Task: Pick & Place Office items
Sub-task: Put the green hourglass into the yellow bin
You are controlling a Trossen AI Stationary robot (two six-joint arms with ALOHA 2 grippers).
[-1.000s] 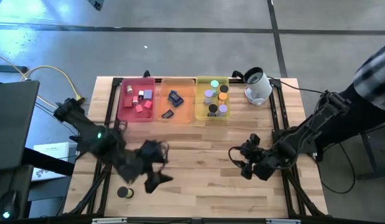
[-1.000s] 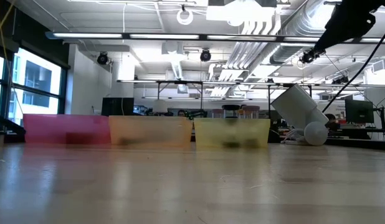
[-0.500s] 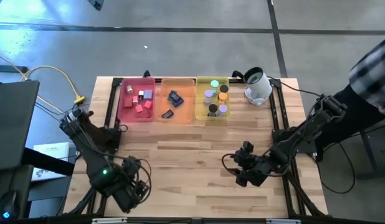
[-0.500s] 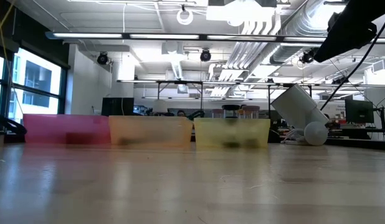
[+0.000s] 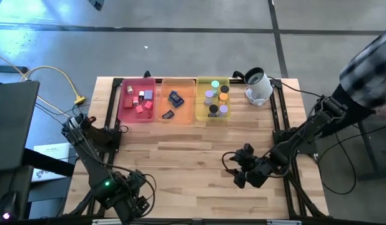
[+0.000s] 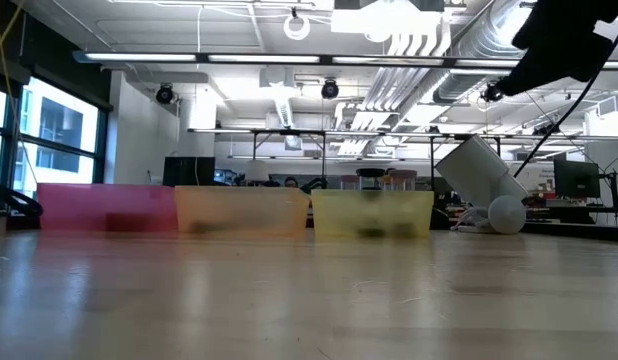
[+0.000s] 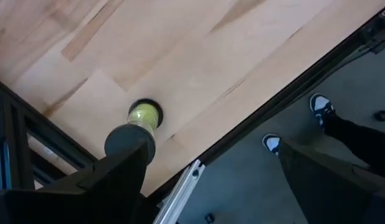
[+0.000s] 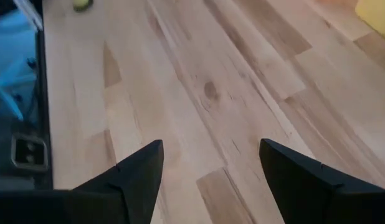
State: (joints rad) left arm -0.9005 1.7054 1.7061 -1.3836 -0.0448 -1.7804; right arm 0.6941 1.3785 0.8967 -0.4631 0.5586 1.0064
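A cylinder with a black top and a yellow-green middle (image 7: 144,115) stands on its end near the table's near left corner. It also shows far off as the cylinder (image 8: 82,4); in the high view my left arm hides it. My left gripper (image 5: 127,201) (image 7: 205,146) hovers open over that corner, one fingertip (image 7: 130,140) just in front of the cylinder. My right gripper (image 5: 242,172) (image 8: 211,155) is open over bare wood right of centre. Red cubes (image 5: 140,100), dark blue pieces (image 5: 174,100) and coloured cylinders (image 5: 215,97) lie in the trays. My left gripper has one fingertip (image 7: 130,140) overlapping the cylinder's lower side (image 7: 142,124) in the wrist view. I cannot tell whether it touches or hangs above it.
Pink tray (image 5: 135,111), orange tray (image 5: 178,114) and yellow tray (image 5: 212,117) stand in a row at the far edge, with a white device (image 5: 258,87) to their right. The table's black frame rail (image 7: 255,118) runs by the cylinder. A person's shoes (image 7: 319,104) stand beyond it.
My left arm has swung from the table's left middle toward the near left corner and now covers the cylinder in the high view. My right gripper has drifted a little toward the near edge. The cylinder and the trays have stayed in place.
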